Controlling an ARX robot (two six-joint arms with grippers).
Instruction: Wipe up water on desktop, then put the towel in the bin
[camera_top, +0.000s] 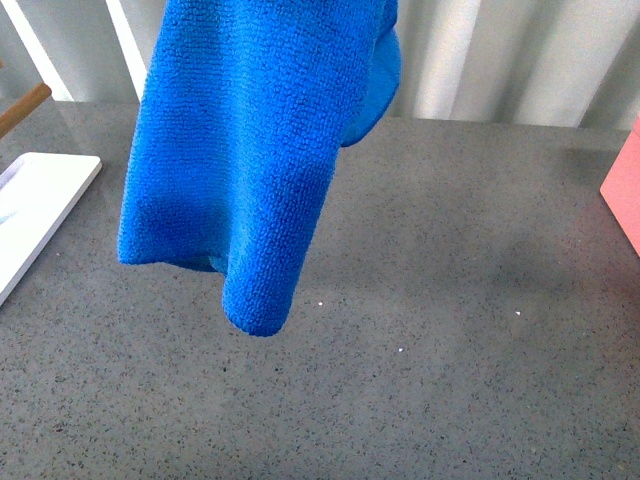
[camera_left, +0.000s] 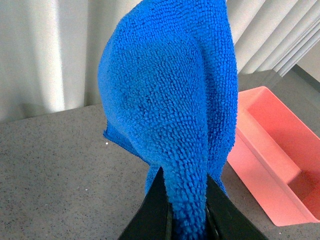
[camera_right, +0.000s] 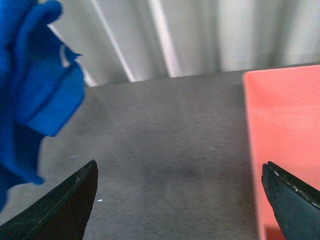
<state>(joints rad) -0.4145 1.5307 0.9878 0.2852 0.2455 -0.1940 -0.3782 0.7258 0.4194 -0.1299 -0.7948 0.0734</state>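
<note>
The blue towel (camera_top: 250, 150) hangs in the air above the speckled grey desktop (camera_top: 450, 350), its lower end clear of the surface. In the left wrist view my left gripper (camera_left: 185, 200) is shut on the towel (camera_left: 170, 100), which bunches out beyond the black jaws. The pink bin (camera_left: 280, 160) lies on the desktop beside it; its corner shows at the right edge of the front view (camera_top: 625, 190). My right gripper (camera_right: 180, 172) is open and empty over bare desktop (camera_right: 165, 150), with the bin (camera_right: 285, 130) by one finger and the towel (camera_right: 30, 90) beyond the other.
A white tray (camera_top: 35, 210) lies at the left edge of the desktop, with a wooden handle (camera_top: 22, 108) behind it. A pale corrugated wall (camera_top: 500, 50) runs along the back. A few tiny white specks (camera_top: 400, 349) dot the surface.
</note>
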